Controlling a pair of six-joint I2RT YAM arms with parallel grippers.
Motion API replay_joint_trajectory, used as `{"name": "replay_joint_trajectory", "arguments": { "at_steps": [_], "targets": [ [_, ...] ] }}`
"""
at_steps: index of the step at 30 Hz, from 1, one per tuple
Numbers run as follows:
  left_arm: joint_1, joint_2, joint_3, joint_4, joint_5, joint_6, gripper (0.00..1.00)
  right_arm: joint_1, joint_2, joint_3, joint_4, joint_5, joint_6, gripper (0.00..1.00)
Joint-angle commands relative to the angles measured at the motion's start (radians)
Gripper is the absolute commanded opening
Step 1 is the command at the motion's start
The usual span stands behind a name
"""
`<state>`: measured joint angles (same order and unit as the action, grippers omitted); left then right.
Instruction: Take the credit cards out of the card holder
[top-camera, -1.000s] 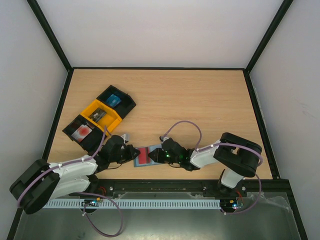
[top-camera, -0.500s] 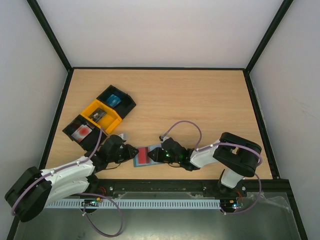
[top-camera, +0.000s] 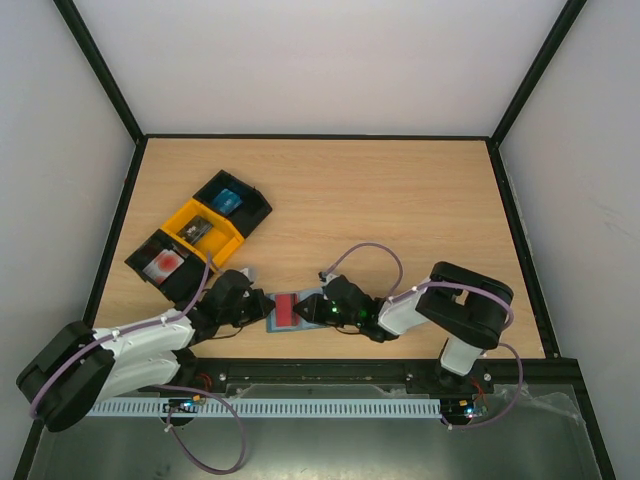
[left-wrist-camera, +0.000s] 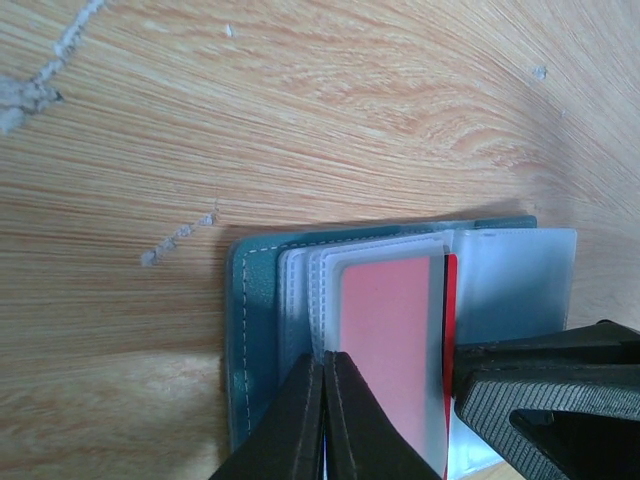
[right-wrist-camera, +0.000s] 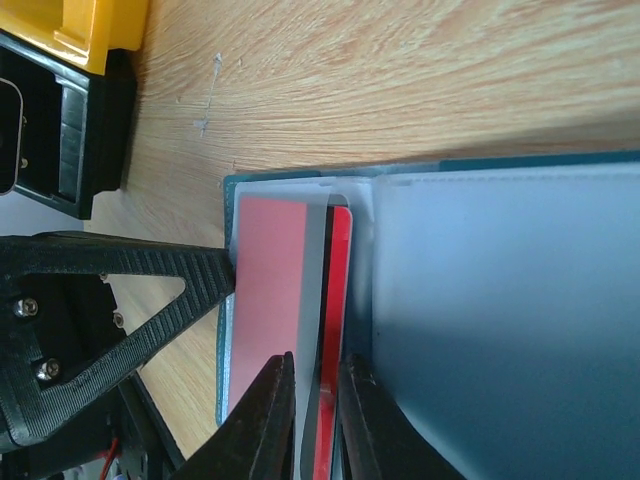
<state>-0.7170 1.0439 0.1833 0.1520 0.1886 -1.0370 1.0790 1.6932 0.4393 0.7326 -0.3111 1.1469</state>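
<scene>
Near the front edge of a wooden table (top-camera: 400, 200), the left gripper (left-wrist-camera: 323, 358), fingers pressed together, meets the left side of an open soft blue-grey bifold card holder (left-wrist-camera: 250, 300). The right gripper (right-wrist-camera: 315, 372), nearly closed, has its fingers apart over the edge of a red plastic credit card (right-wrist-camera: 340, 300) among the holder's frosted sleeves (right-wrist-camera: 480, 300).

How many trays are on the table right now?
3, in a diagonal row on the left of the table: the far black tray holding something blue, the yellow tray in the middle, the near black tray closest to the arms. None appears hidden.
</scene>
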Motion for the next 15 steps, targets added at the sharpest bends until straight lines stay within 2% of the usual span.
{"name": "replay_joint_trajectory", "arguments": {
  "at_steps": [1, 7, 10, 15],
  "targets": [
    [-0.009, 0.023, -0.016, -0.012, -0.019, 0.016, 0.03, -0.007, 0.026, -0.024, 0.059, -0.004, 0.026, 0.14],
    [-0.01, 0.031, -0.021, -0.006, -0.02, 0.014, 0.03, -0.018, 0.057, -0.059, 0.191, -0.033, 0.099, 0.15],
    [-0.012, 0.027, -0.027, -0.002, -0.02, 0.008, 0.03, -0.019, 0.073, -0.055, 0.198, -0.039, 0.109, 0.18],
    [-0.013, 0.017, -0.025, -0.019, -0.023, 0.009, 0.03, -0.021, 0.088, -0.047, 0.183, -0.023, 0.138, 0.17]
  ]
}}
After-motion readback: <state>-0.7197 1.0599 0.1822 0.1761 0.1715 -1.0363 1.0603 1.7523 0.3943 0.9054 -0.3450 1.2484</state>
